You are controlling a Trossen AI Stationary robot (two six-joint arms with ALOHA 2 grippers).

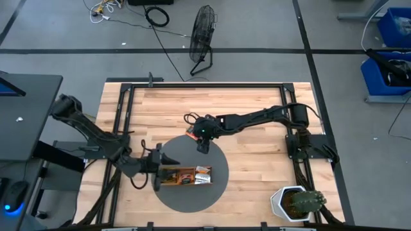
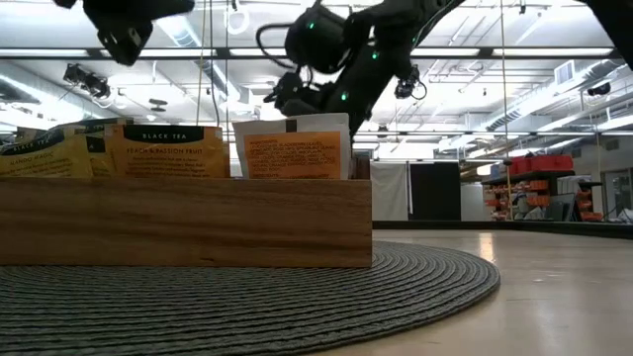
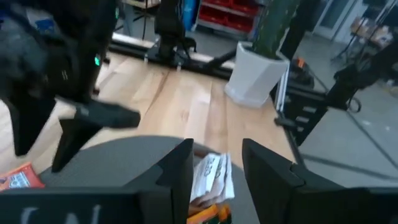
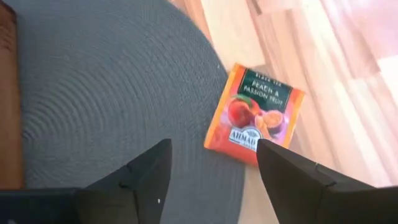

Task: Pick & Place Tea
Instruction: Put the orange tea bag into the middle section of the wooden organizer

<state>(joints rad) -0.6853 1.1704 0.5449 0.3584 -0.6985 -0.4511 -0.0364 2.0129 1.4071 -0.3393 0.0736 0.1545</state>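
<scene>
Right wrist view is showing the right gripper (image 4: 208, 171) hanging with jaws wide apart and empty above an orange sachet (image 4: 254, 114), which is lying loose half on the round grey mat's (image 1: 215, 185) edge, still to be collected. Left gripper (image 1: 156, 174), jaws parted and holding nothing, is moving well above the wooden tray (image 1: 172, 181) on that mat, where several sachets (image 2: 293, 154) are already standing filed.

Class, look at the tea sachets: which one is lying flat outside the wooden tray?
The orange peach and passion fruit sachet, flat at the round grey mat's edge, partly on the table, beneath the right gripper. The others stand in the wooden tray.
</scene>
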